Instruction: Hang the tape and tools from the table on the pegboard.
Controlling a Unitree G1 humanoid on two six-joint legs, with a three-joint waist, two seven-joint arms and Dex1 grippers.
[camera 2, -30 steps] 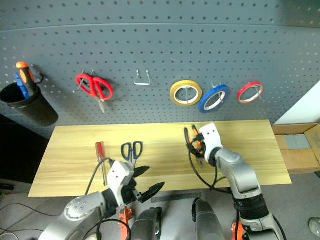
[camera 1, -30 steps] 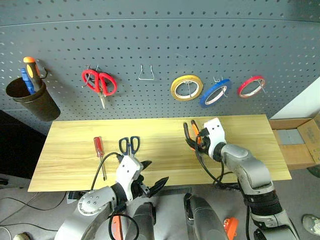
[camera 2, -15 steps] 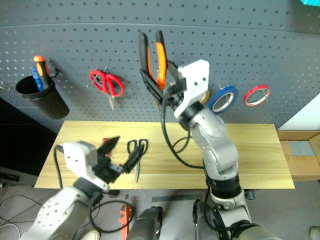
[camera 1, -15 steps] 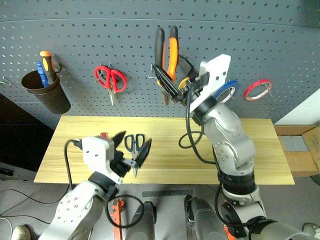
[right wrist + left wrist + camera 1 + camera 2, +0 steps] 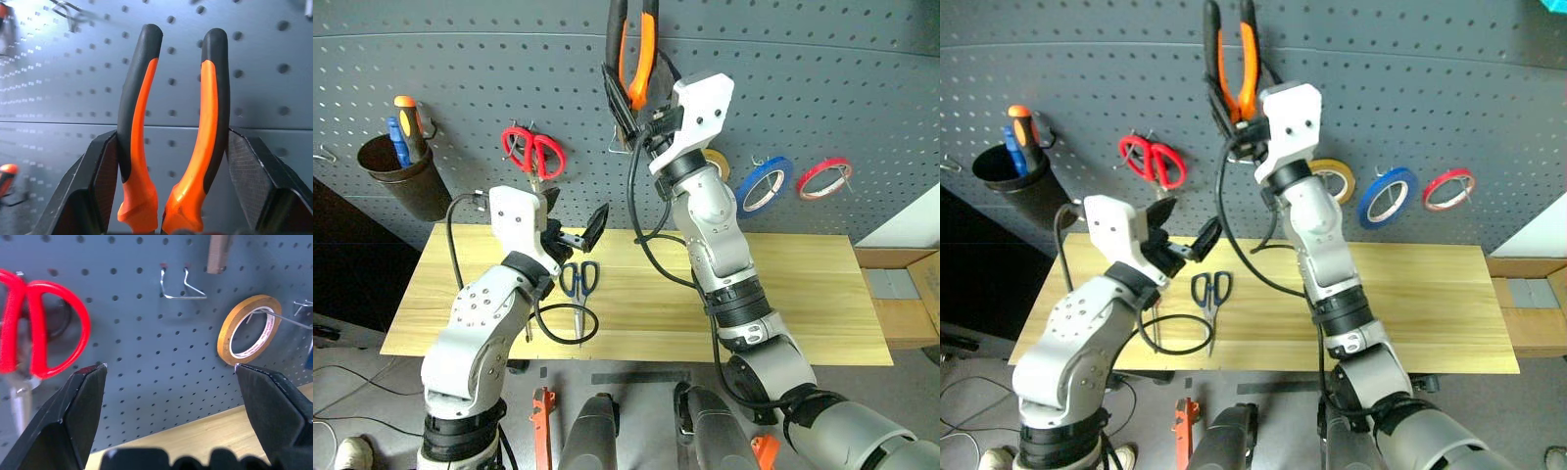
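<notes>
Left eye view: we hold the pliers [image 5: 633, 54] up high in our right gripper [image 5: 639, 103], handles up, in front of the pegboard [image 5: 822, 78]. Our left gripper [image 5: 576, 227] is wide open and holds nothing, above the worktop [image 5: 803, 294]. The blue scissors [image 5: 579, 282] lie on the worktop nearer its left end, by the front edge. The blue tape [image 5: 763, 185] hangs on the pegboard between a yellow tape roll [image 5: 713, 164] and a red tape roll [image 5: 822, 177].

Left wrist view: our two open fingers [image 5: 73, 421] point at the pegboard, with red scissors [image 5: 34, 328] and an empty hook [image 5: 178, 284] ahead.

Right wrist view: our fingers [image 5: 95, 191] squeeze the orange-and-black handles from both sides.
</notes>
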